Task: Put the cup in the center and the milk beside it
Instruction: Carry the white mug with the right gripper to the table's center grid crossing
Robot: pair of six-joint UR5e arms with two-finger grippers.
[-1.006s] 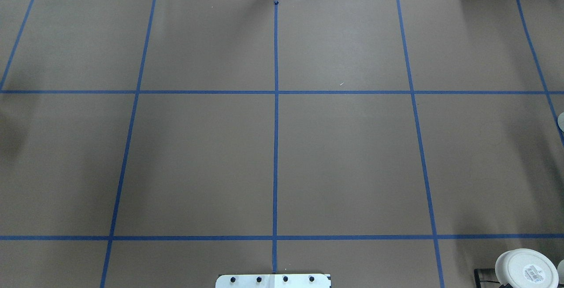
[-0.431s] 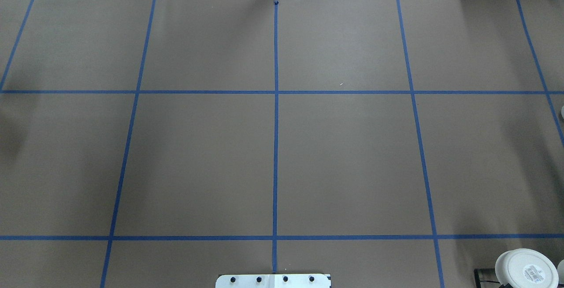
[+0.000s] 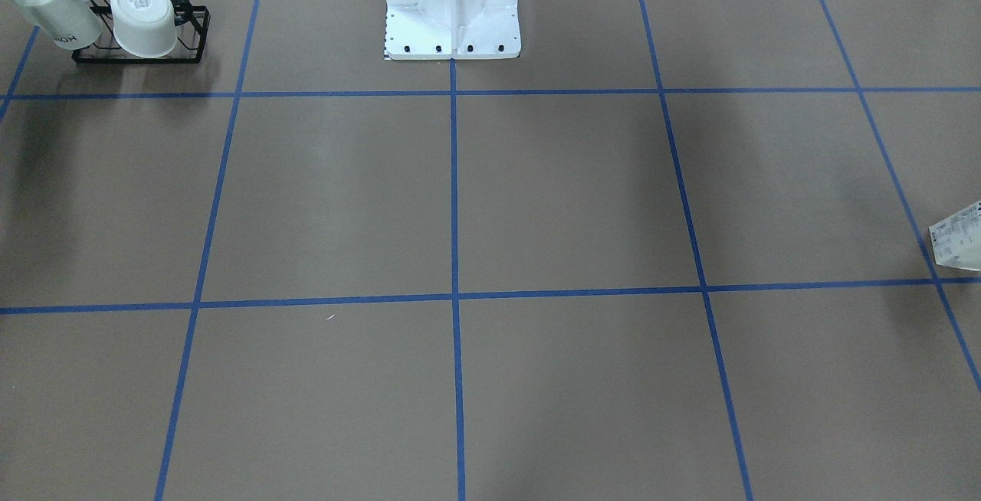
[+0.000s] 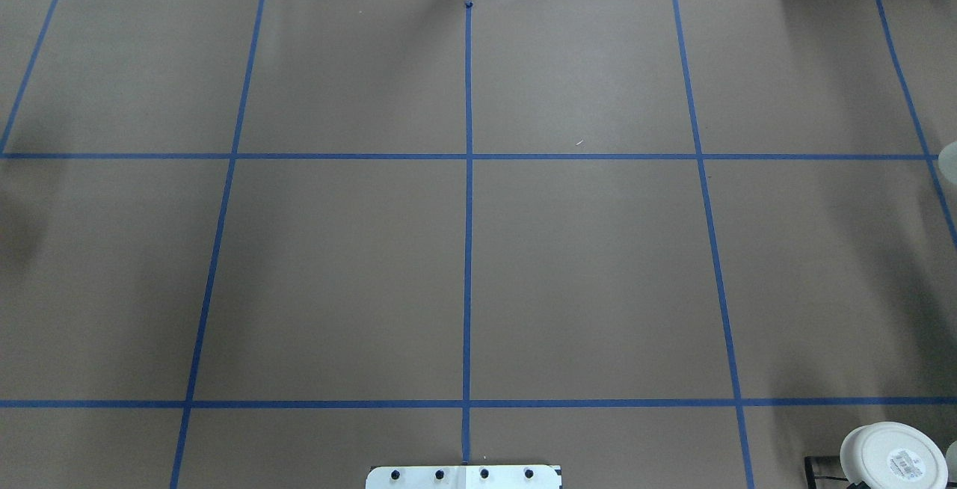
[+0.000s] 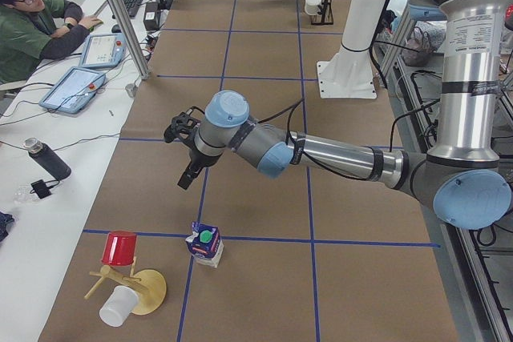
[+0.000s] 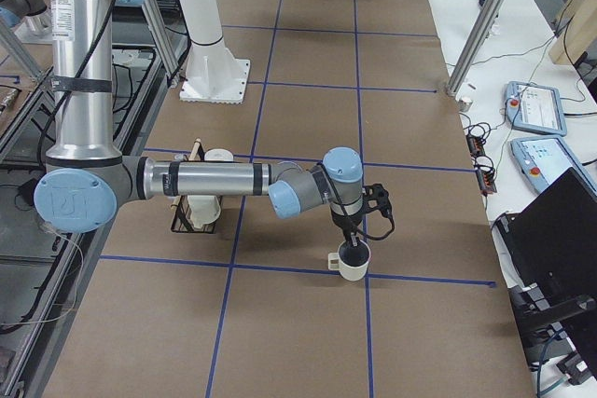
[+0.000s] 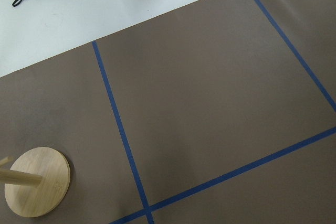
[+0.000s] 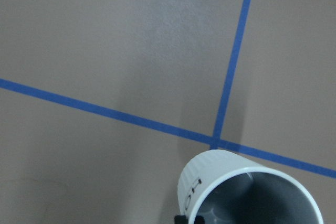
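Observation:
The cup point(image 8: 210, 174), white with a dark grey inside, fills the bottom of the right wrist view, above a crossing of blue tape lines. In the exterior right view my right gripper point(image 6: 353, 247) reaches into the cup point(image 6: 353, 266) and holds its rim just above the table. The cup shows as a pale blur at the right edge of the overhead view point(image 4: 949, 152). The milk point(image 5: 205, 243), with navy top and green cap, stands upright near the table's left end; it also shows in the front-facing view point(image 3: 958, 237). My left gripper point(image 5: 183, 158) hovers above and beyond it; I cannot tell whether it is open.
A black wire rack point(image 3: 138, 49) holds two more white mugs near my right side. A wooden mug tree point(image 5: 128, 286) with a red and a white cup stands by the milk; its base point(image 7: 37, 181) shows in the left wrist view. An operator point(image 5: 32, 22) sits at the side table.
In the overhead view the pale cup at the right edge has moved away from the robot along that edge. Nothing else has moved.

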